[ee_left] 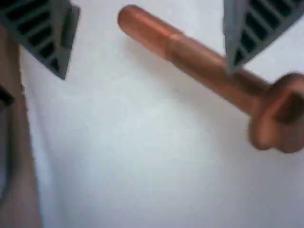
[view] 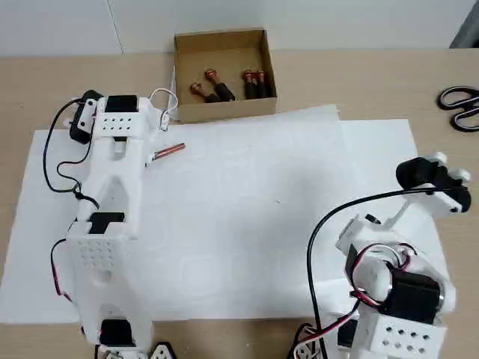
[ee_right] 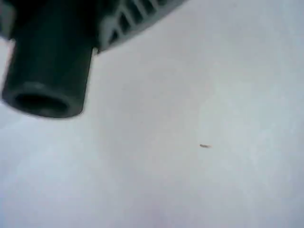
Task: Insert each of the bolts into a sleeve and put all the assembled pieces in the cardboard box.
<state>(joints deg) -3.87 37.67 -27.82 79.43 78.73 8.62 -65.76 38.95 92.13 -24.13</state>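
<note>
**High view:** The left arm's end effector [view: 153, 154] sits low over the white paper [view: 262, 209] on the table [view: 374, 75], with a copper bolt [view: 171, 149] lying just beside its tips. The cardboard box [view: 221, 35] behind it already holds several assembled pieces [view: 224, 88]. The right arm is folded back, well apart from the left.

**Left wrist view:** The left end effector [ee_left: 146, 69] is spread wide, and one finger [ee_left: 256, 28] overlaps the bolt [ee_left: 204, 66], which lies askew across the gap instead of square to it. Closing from here would likely make that finger ride onto the round shank. The bolt could then roll or skid across the smooth paper, or be pinched crooked near its head.

**Right wrist view:** The right end effector [ee_right: 114, 26] grips a black sleeve [ee_right: 47, 71] above the paper, with its open bore facing outward. A bolt held at a slant would probably meet the sleeve's rim instead of the bore. It could then jam there, or pushing on it might work the sleeve loose.
</note>
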